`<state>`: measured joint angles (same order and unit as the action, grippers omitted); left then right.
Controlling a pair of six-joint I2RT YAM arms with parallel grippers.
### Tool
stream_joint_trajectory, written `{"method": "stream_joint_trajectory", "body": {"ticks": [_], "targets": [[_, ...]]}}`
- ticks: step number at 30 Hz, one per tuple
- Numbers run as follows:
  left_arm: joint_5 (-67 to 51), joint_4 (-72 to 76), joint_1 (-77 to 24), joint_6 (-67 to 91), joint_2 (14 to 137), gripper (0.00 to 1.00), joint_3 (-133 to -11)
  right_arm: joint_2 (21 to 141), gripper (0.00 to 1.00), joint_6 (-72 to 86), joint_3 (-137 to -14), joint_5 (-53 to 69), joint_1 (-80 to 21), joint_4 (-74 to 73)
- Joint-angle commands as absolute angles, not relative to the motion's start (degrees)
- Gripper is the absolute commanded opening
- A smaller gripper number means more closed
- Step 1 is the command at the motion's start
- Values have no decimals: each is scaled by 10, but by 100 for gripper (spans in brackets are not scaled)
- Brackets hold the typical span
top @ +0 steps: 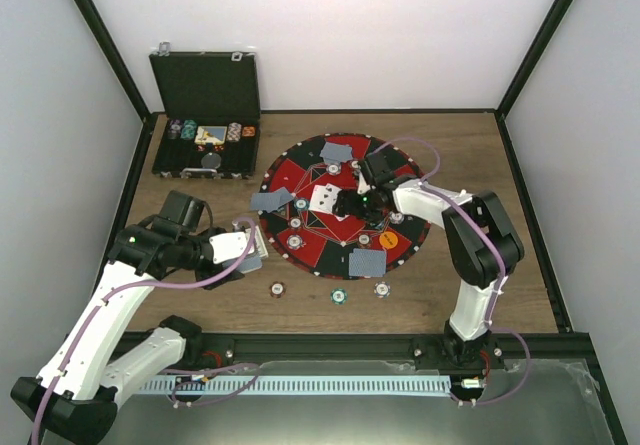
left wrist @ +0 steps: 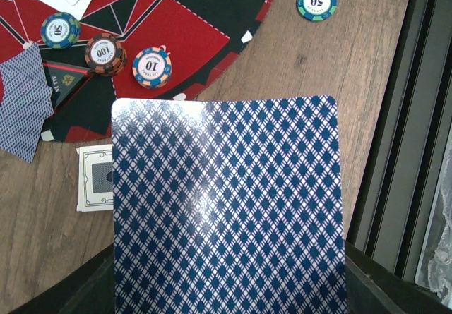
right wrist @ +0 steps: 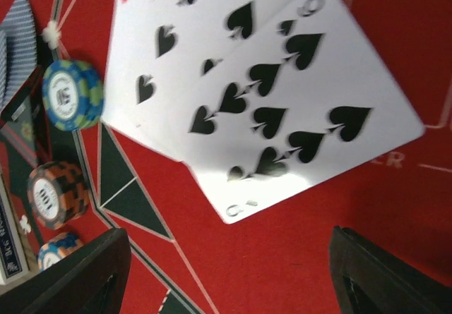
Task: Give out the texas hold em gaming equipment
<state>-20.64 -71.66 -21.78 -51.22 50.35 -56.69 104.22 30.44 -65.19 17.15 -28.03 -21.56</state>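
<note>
My left gripper [top: 247, 250] is shut on a blue-backed playing card [left wrist: 226, 208] that fills the left wrist view and hides the fingers. It hovers by the left rim of the round red and black mat [top: 400, 180]. My right gripper [top: 350, 205] is open and empty, low over the mat's red middle [right wrist: 233, 279]. It is just short of two face-up spade cards [right wrist: 296, 102], which also show in the top view [top: 325, 199]. Striped chips [top: 296, 223] sit on the mat. Three more chips [top: 339, 295] lie on the wood. An orange disc [top: 388, 237] lies on the mat.
Face-down card pairs lie on the mat at the top [top: 338, 152], left [top: 270, 200] and bottom [top: 366, 263]. A boxed deck of cards lies on the wood by the mat. The open black case [top: 205, 115] with more chips stands at the back left.
</note>
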Motion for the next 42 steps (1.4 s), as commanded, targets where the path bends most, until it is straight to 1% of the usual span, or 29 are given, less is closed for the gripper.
{"method": "stream_joint_trajectory", "body": {"ticks": [1, 13, 24, 31, 35, 38, 42], "targets": [[-214, -710, -217, -517, 502, 12, -578, 1062, 78, 320, -644, 199, -252, -202], [-215, -704, -217, -518, 506, 11, -573, 1095, 77, 314, -657, 199, -216, -192], [-211, -704, -217, -519, 505, 11, -575, 1149, 73, 322, -727, 218, -207, -195], [-207, -704, -217, -520, 502, 11, -573, 1162, 70, 323, -755, 223, -207, -204], [-207, -704, -217, -521, 503, 11, -573, 1140, 69, 323, -748, 224, -207, -205], [-209, -703, -217, -521, 503, 11, -574, 1093, 69, 325, -740, 234, -208, -203], [-212, -705, -216, -520, 504, 11, -575, 1014, 71, 347, -716, 277, -212, -185]]}}
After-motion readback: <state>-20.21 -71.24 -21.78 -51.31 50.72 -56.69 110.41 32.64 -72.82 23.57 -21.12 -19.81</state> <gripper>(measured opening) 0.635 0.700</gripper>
